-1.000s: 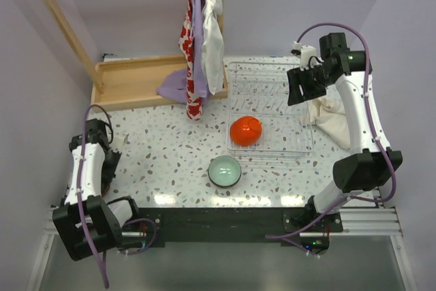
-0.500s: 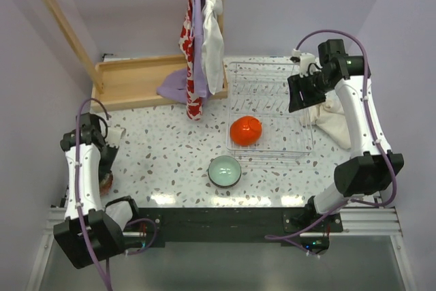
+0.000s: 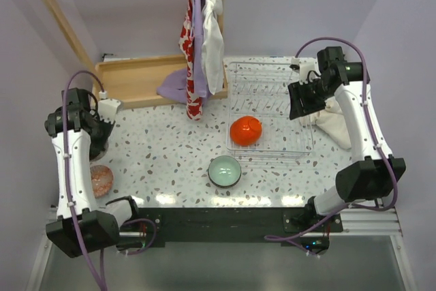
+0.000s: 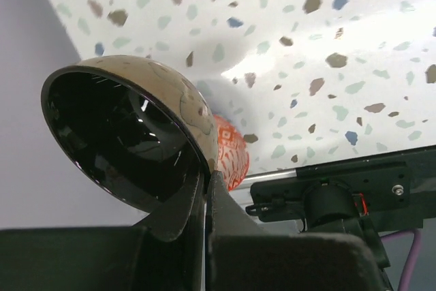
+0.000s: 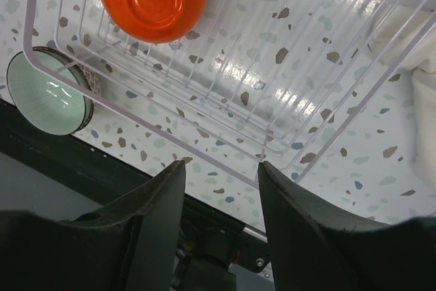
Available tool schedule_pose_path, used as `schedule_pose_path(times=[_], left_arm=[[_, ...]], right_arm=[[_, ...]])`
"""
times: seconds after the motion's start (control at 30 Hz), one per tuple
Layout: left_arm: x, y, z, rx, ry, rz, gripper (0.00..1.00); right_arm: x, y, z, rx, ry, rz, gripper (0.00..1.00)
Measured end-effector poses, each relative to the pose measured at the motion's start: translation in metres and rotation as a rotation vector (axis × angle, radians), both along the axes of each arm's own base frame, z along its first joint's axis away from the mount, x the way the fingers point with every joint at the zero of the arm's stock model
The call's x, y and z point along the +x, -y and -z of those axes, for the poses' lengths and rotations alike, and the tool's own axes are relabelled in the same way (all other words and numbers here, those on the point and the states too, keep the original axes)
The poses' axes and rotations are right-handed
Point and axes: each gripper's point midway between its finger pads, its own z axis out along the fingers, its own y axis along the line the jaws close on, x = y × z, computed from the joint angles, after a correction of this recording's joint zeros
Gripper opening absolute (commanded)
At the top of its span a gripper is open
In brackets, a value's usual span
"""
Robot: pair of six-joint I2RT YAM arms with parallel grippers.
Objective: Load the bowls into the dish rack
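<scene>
My left gripper [image 3: 97, 134] is shut on the rim of a dark brown-black bowl [image 4: 122, 134] with a tan outside, held tilted above the table's left edge. A red-patterned speckled bowl [image 3: 101, 180] lies on the table below it and also shows in the left wrist view [image 4: 231, 158]. The white wire dish rack [image 3: 272, 80] holds an upside-down glossy orange-red bowl [image 3: 245, 130] in its near left corner. A pale mint green bowl [image 3: 225, 170] stands on the table just in front of the rack. My right gripper [image 3: 305, 100] is open and empty above the rack's right side [image 5: 221, 168].
A wooden tray [image 3: 133, 83] with a purple cloth lies at the back left. Cloths [image 3: 201, 39] hang from above at the back centre. A crumpled white cloth [image 3: 335, 119] lies right of the rack. A slanted wooden post [image 3: 58, 15] stands at the far left.
My left arm has risen and swung away from the near left corner with the dark bowl, uncovering the red-patterned bowl on the table. My right gripper has shifted slightly over the rack.
</scene>
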Motion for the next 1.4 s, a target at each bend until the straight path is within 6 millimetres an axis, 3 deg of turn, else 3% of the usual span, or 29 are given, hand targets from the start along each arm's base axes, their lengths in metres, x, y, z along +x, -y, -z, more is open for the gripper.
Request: schedule_pose_path(times=[0.27,0.5,0.8,0.83,0.97,1.33,1.37,1.4], left_arm=[[0.040,0.066,0.020,-0.047,-0.027,0.291,0.00],[0.049,0.115,0.058,-0.056,-0.063,0.472,0.00],[0.043,0.139,0.108,-0.032,-0.113,0.569,0.01],[0.043,0.141,0.111,-0.033,-0.115,0.575,0.08],[0.048,0.147,0.118,-0.028,-0.093,0.585,0.18],[0.046,0.146,0.140,-0.007,-0.080,0.581,0.19],[0.047,0.146,0.141,-0.007,-0.078,0.580,0.17],[0.047,0.146,0.142,-0.006,-0.075,0.579,0.07]], right_arm=[[-0.001,0.008,-0.005,-0.039,0.045,0.017,0.49],[-0.008,0.020,0.003,-0.096,0.049,0.044,0.49],[-0.016,0.033,0.013,-0.142,0.048,0.076,0.48],[-0.016,0.034,0.014,-0.144,0.047,0.078,0.48],[-0.016,0.036,0.016,-0.149,0.045,0.087,0.49],[-0.013,0.039,0.015,-0.150,0.055,0.097,0.49],[-0.013,0.039,0.015,-0.150,0.055,0.097,0.49],[-0.013,0.039,0.015,-0.150,0.055,0.097,0.49]])
